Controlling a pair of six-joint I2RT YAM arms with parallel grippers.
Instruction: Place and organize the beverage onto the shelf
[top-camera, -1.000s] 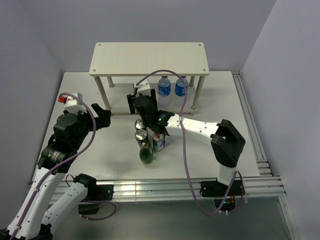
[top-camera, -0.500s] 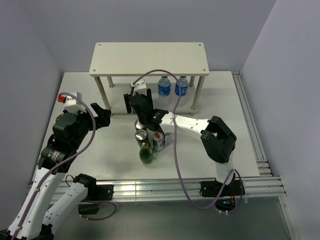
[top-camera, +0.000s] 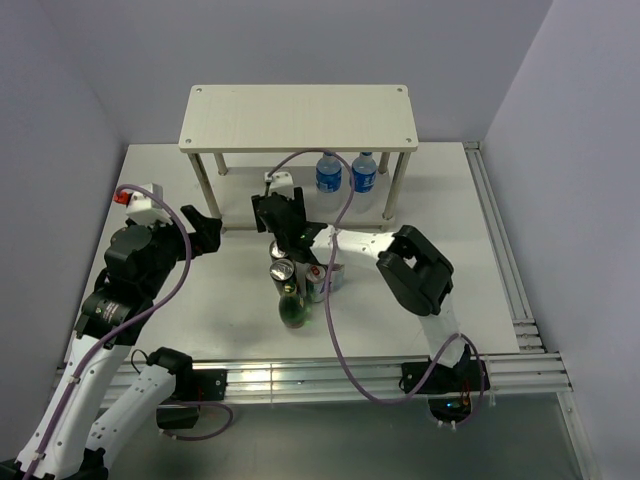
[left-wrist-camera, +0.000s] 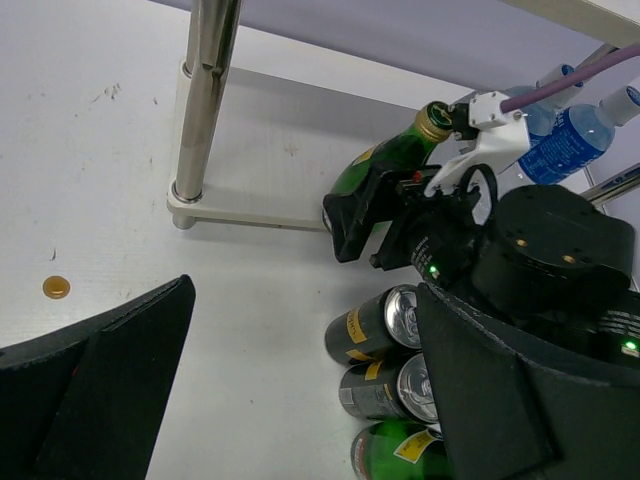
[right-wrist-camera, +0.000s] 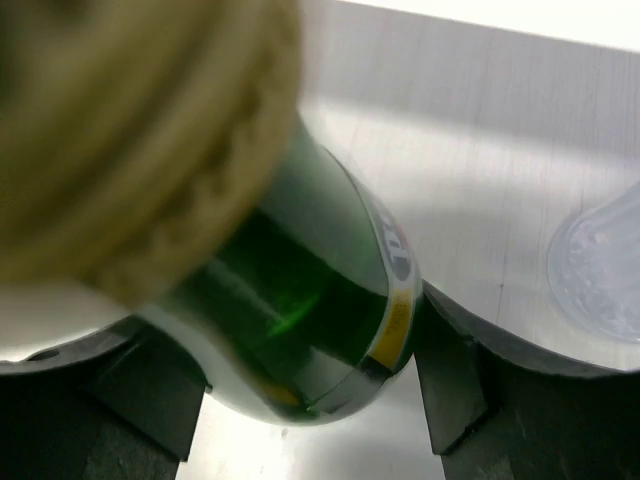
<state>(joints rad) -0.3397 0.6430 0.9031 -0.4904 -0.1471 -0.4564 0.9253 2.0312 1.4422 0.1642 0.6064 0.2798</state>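
Observation:
My right gripper (top-camera: 270, 213) is shut on a green glass bottle (left-wrist-camera: 372, 168) with a gold cap, held tilted just in front of the shelf's lower board (left-wrist-camera: 262, 207). In the right wrist view that bottle (right-wrist-camera: 300, 310) fills the space between both fingers. The rest of the beverage stands clustered on the table: two black cans with yellow marks (left-wrist-camera: 375, 322) (left-wrist-camera: 392, 388), a second green bottle (top-camera: 293, 311) and a blue-silver-red can (top-camera: 318, 286). The pale wood shelf (top-camera: 300, 115) stands at the back. My left gripper (top-camera: 206, 232) hangs open to the left of the cluster, holding nothing.
Two clear water bottles with blue labels (top-camera: 328, 173) (top-camera: 363, 172) stand on the shelf's lower board at the right. A round shelf leg (left-wrist-camera: 203, 100) stands left of the held bottle. A purple cable loops over the right arm. Walls close in on three sides.
The right arm has folded and lowered the green bottle towards the shelf's lower board. The left arm has not moved.

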